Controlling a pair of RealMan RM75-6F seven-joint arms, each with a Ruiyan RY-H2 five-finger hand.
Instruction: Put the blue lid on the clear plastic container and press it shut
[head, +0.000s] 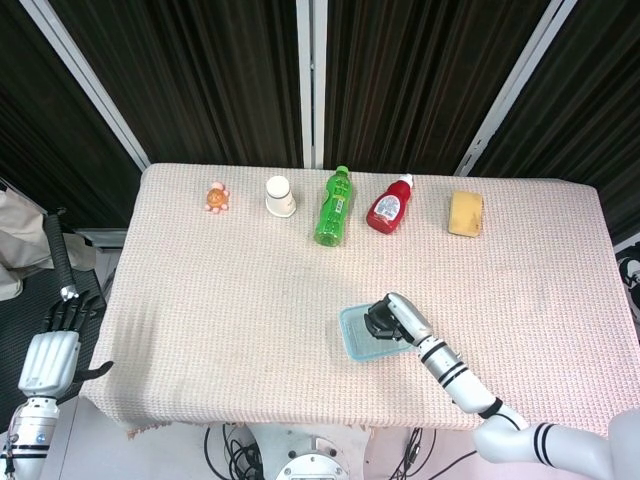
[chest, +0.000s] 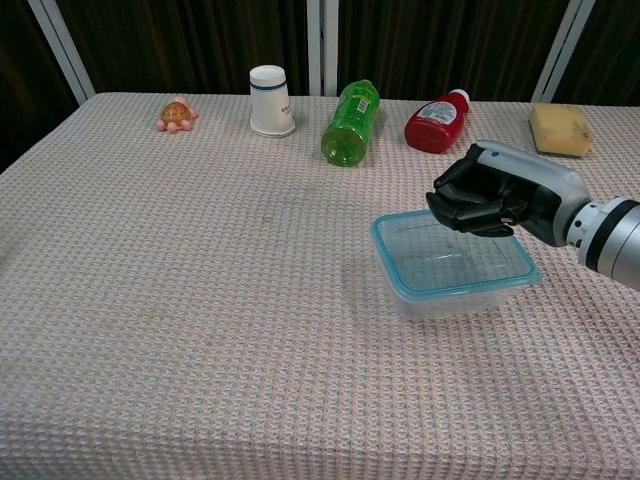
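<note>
Head view alone shows the left robot hand (head: 60, 335), hanging off the bench's left edge near the front corner with its dark fingers spread and nothing in them; the chest view does not reach it. Chest view gives the closer look at the right robot hand (chest: 487, 197): its fingers are curled in over the far right part of the blue lid (chest: 455, 264), which sits on the clear container (chest: 430, 300) toward the front right of the bench (chest: 200, 300). Whether the fingertips touch the lid cannot be told. The right forearm is cut off at the chest view's right edge. Along the far edge lie a small toy (chest: 175, 113), white cup (chest: 270, 101), green bottle (chest: 348, 123), ketchup bottle (chest: 437, 121) and sponge (chest: 563, 129).
</note>
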